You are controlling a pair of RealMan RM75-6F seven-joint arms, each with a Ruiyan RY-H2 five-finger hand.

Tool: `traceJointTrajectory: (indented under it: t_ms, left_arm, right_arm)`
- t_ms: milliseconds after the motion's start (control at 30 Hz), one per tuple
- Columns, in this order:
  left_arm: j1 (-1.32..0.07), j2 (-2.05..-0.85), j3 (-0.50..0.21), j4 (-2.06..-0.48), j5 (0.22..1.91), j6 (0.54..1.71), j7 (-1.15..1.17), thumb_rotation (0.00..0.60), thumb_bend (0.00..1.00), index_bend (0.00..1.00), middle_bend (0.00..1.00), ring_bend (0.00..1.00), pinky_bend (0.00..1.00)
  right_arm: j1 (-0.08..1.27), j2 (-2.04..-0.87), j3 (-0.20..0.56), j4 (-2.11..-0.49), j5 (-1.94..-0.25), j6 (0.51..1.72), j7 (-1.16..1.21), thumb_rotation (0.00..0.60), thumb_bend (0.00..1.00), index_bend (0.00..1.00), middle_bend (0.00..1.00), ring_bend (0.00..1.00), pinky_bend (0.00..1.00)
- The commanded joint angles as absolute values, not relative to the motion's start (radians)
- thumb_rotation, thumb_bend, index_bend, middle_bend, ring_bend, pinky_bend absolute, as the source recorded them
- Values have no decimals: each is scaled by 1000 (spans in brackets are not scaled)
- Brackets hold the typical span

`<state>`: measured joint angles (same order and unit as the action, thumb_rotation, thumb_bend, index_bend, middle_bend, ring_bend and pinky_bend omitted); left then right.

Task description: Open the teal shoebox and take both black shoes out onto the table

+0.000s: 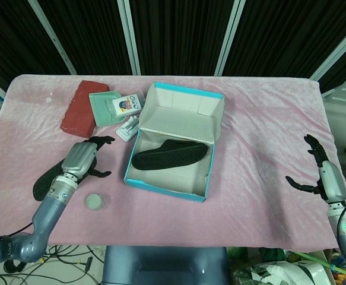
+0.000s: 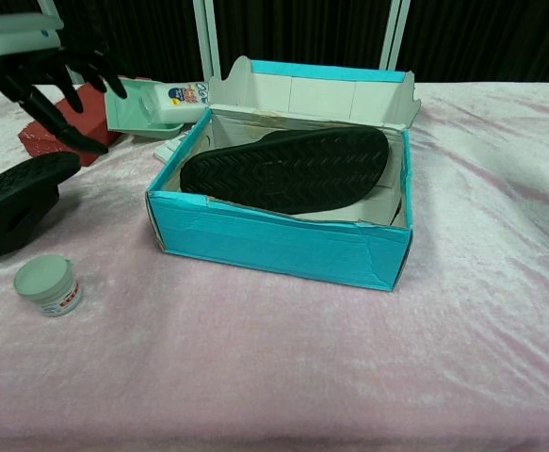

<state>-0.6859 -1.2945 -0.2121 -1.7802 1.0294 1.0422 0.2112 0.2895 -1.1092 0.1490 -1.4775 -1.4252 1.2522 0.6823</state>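
Note:
The teal shoebox [image 1: 161, 185] [image 2: 283, 247] stands open at the table's middle, its lid tipped back. One black shoe [image 1: 171, 154] [image 2: 288, 169] lies sole-up inside it. The other black shoe [image 1: 45, 181] [image 2: 12, 200] lies sole-up on the pink cloth left of the box. My left hand [image 1: 83, 159] [image 2: 43, 66] hovers above and just right of that shoe, fingers spread, holding nothing. My right hand [image 1: 321, 175] is far off at the table's right edge, fingers spread and empty.
A small round jar [image 1: 94, 202] [image 2: 48, 285] sits near the front left, close to the freed shoe. A red block [image 1: 81, 107], a pale green container with a bottle [image 1: 116, 105] and a small white item [image 1: 128, 127] lie behind the box's left side.

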Motion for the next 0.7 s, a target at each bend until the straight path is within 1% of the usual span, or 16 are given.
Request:
traceJointTrajectory:
  t_ms: [33,167,233,300,367,533,700]
  left_arm:
    - [-707,-1317,-241,-1785,1047,1047,219,600,0,240,280,189,309]
    - [-777,-1380,-275,-1732,986,1013,287,600,0,261,287,194,291]
    - [-820,-1416,-289,-1697,948,993,331,600,0,259,282,191,247]
    - [-863,-1451,-299,-1662,908,973,377,600,0,253,271,175,180]
    - [-898,-1478,-304,-1635,872,954,415,600,0,250,268,167,158]
    - [-998,-1560,-314,-1545,762,903,509,600,0,254,264,146,144]
    - [-1065,-1632,-320,-1478,690,883,552,600,0,249,268,146,145]
  right_arm:
    - [286,-1106,148,-1480,-1426,1256,680,600,124,0,0,0,162]
    - [280,-1101,149,-1483,-1426,1263,681,600,123,0,0,0,162]
    - [279,-1099,149,-1484,-1426,1264,680,600,123,0,0,0,162]
    - [278,-1097,149,-1485,-1425,1264,679,600,123,0,0,0,162]
    - [277,-1096,149,-1485,-1424,1263,679,600,122,0,0,0,162]
    - [276,-1095,150,-1487,-1426,1265,679,600,123,0,0,0,162]
    - [271,-1090,152,-1488,-1423,1270,677,600,122,0,0,0,162]
